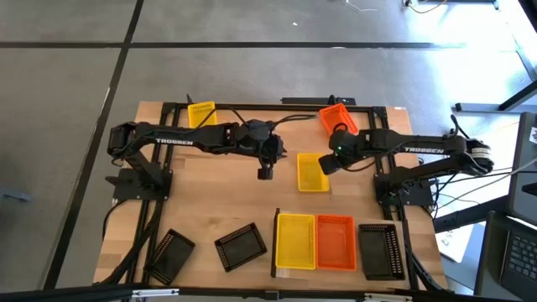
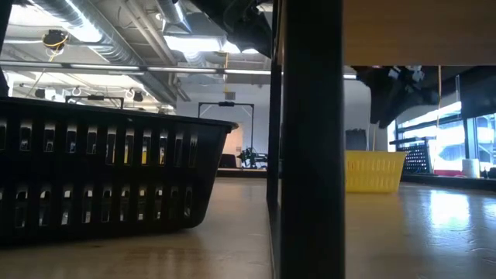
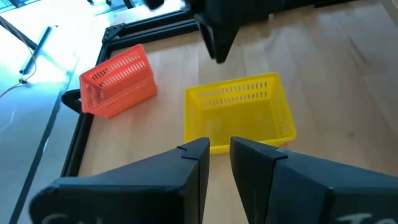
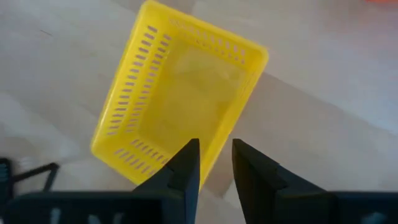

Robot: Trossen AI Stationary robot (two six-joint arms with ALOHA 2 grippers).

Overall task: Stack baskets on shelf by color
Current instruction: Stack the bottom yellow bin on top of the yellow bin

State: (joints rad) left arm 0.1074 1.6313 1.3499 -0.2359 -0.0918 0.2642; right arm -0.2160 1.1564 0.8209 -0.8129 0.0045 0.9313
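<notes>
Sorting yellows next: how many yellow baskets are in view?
3: one at the table's far edge by the left arm, one mid-table near the right gripper, one on the shelf beside orange. More may be nested unseen.

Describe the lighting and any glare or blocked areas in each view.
High view: uneven light, glare on the floor at the top right. Low view: a dark post blocks the middle, ceiling lights and windows glare, the black basket is backlit. Left wrist view: bright wash beyond the table's edge. Right wrist view: the yellow basket evenly lit.
</notes>
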